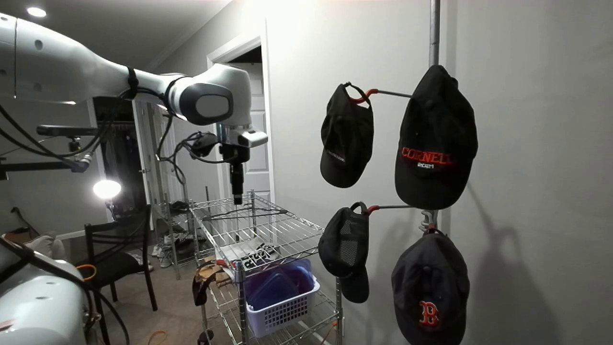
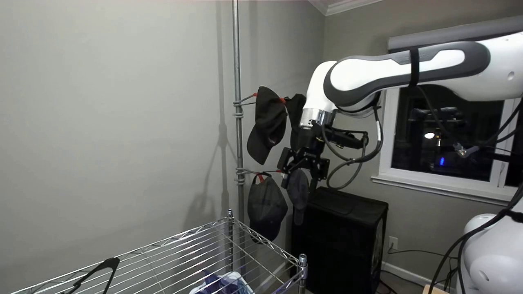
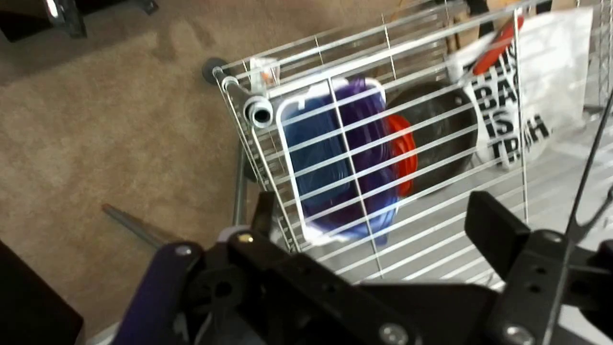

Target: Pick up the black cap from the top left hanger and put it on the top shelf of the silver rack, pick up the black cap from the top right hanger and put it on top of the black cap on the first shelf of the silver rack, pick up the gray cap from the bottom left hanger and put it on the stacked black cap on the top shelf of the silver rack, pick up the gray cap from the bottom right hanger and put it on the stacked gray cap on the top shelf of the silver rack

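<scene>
Though four caps [image 1: 435, 132], one hand [image 3: 376, 215]

In an exterior view, my black two-fingered pincer [image 2: 299, 186] partly hides a dark-grey fabric cap [image 2: 297, 197], my white arm [image 2: 354, 76] a black fabric cap [image 2: 295, 109]; the bottom edge crops a slim black coat hanger [image 2: 111, 263].

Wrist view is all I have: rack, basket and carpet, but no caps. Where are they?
Observer: All four hang by the pole: a black cap and the Cornell cap above, a mesh-backed cap and a red-B cap below.
Operator: Is the tool touching any?
Observer: No, an exterior view shows a gap between the tool and every cap.
Operator: How do the upper two hang?
Observer: Brims down, in an exterior view.
</scene>
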Available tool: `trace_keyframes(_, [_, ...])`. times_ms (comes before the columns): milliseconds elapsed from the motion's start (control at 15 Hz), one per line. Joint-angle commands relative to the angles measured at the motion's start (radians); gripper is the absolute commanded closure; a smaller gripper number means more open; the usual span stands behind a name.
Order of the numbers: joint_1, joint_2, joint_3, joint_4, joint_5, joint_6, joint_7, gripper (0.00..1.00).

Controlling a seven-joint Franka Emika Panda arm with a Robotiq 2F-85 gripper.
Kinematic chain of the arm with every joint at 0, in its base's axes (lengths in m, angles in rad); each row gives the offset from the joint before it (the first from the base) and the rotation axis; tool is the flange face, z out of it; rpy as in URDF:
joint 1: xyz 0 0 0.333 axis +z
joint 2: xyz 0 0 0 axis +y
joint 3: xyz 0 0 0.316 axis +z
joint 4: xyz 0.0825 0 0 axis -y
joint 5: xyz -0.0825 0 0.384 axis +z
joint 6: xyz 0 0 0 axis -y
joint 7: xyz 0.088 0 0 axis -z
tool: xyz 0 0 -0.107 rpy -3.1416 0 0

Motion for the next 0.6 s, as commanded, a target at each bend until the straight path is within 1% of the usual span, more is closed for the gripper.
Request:
trace_keyframes(0, [-0.059,0.043,-0.015,0.02,-0.037,0.173,0.013,0.0])
trace_keyframes(200, [-0.067,0.065,-0.038,0.045,-0.053,0.244,-0.005,0.0])
trace_keyframes(533, [-0.083,0.065,-0.079,0.082,-0.13,0.322,-0.053,0.0])
